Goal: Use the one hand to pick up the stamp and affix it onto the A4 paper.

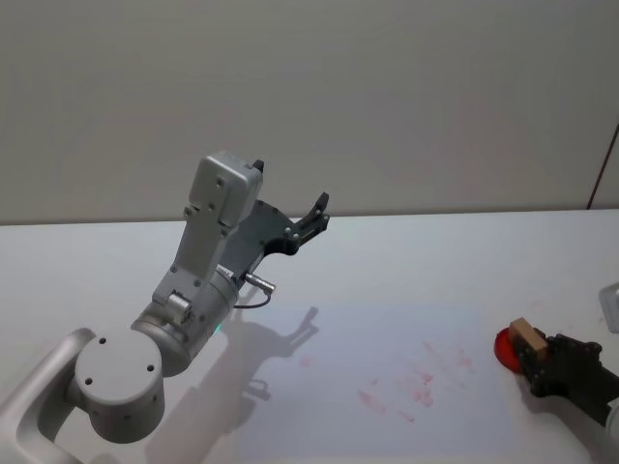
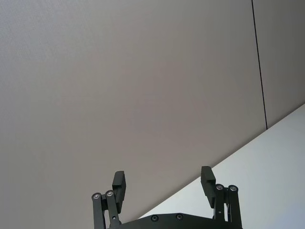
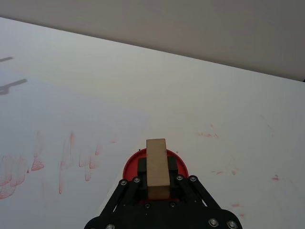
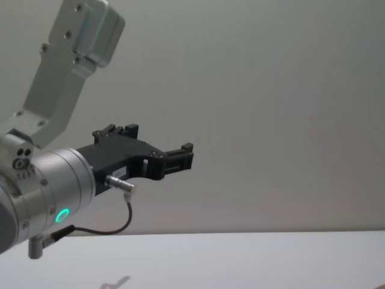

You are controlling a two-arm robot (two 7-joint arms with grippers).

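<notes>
The stamp (image 1: 527, 335) is a small wooden block, and my right gripper (image 1: 537, 362) is shut on it at the table's right side. It sits right over a round red ink pad (image 1: 503, 348). In the right wrist view the stamp (image 3: 157, 164) stands between the black fingers of my right gripper (image 3: 157, 183), with the pad (image 3: 131, 167) showing around it. The A4 paper (image 1: 319, 387) lies flat at the table's middle, left of the pad, and bears several red stamp smears (image 1: 416, 382). My left gripper (image 1: 314, 217) hangs open high above the table, just left of its middle.
The raised left arm (image 1: 208, 280) looms over the paper's left edge. In the left wrist view, the left gripper (image 2: 163, 183) faces the grey wall. Faint red smudges (image 3: 207, 134) mark the white table beyond the pad. The table's far edge meets the wall.
</notes>
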